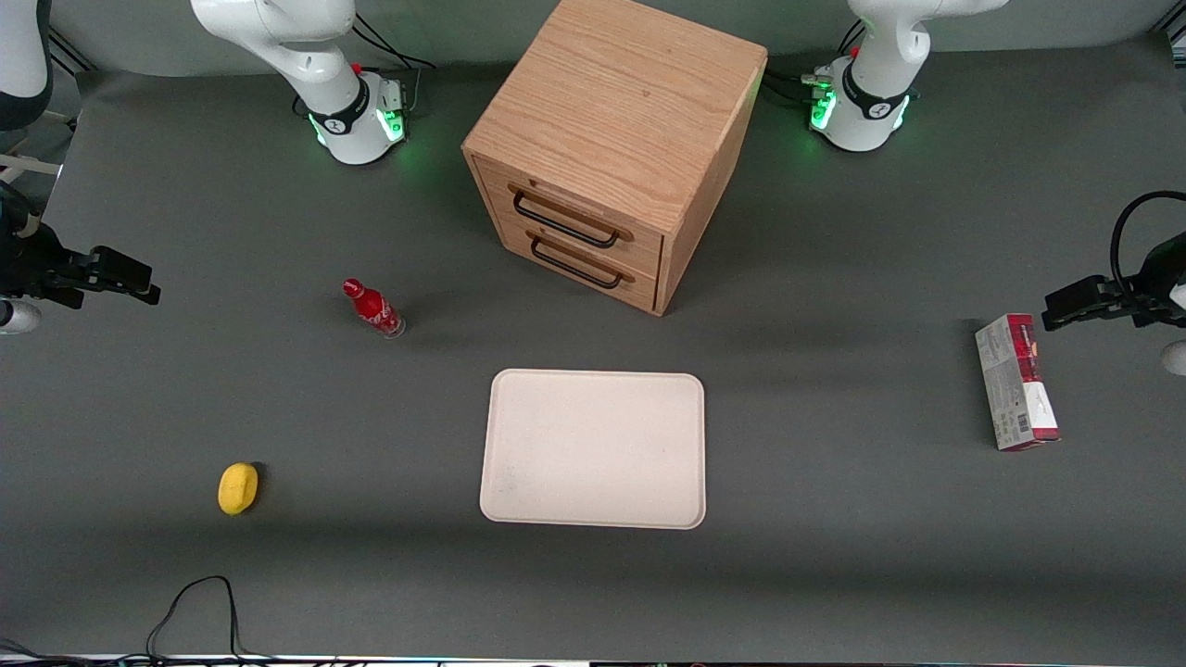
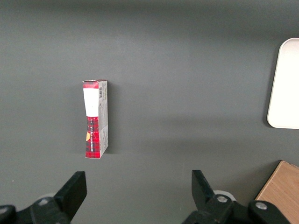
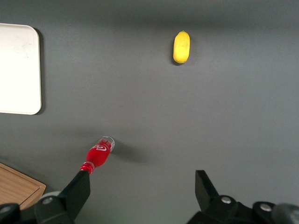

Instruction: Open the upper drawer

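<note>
- Gripper (image 3: pixel 140 193): jaws spread wide, nothing between them; only grey table (image 1: pixel 834 556) surface shows in the gap. In the front view the gripper (image 1: pixel 139 283) hangs at the working arm's end of the table, well apart from the cabinet.
- Red bottle (image 3: pixel 98 155): standing upright on the table, cap near one fingertip in the right wrist view but not touching it. In the front view the bottle (image 1: pixel 373 309) stands between the gripper and the cabinet, nearer the camera than the cabinet.
- Yellow lemon-like object (image 3: pixel 181 46): lies on the table, well apart from the bottle; in the front view (image 1: pixel 238 487) it is nearer the camera than the bottle.
- White tray (image 1: pixel 593 449): flat on the table, nearer the camera than the cabinet; bare. One edge shows in the right wrist view (image 3: pixel 18 70).
- Oak cabinet (image 1: pixel 616 102): stands mid-table, turned at an angle, its front toward the tray and bottle.
- Upper drawer (image 1: pixel 574 222): topmost of two, flush with the cabinet front, shut. Its black wire handle (image 1: pixel 565 220) is untouched. Bottom drawer (image 1: pixel 584 269) just below, also shut.
- Red-and-white carton (image 1: pixel 1016 382): lying flat toward the parked arm's end of the table.
</note>
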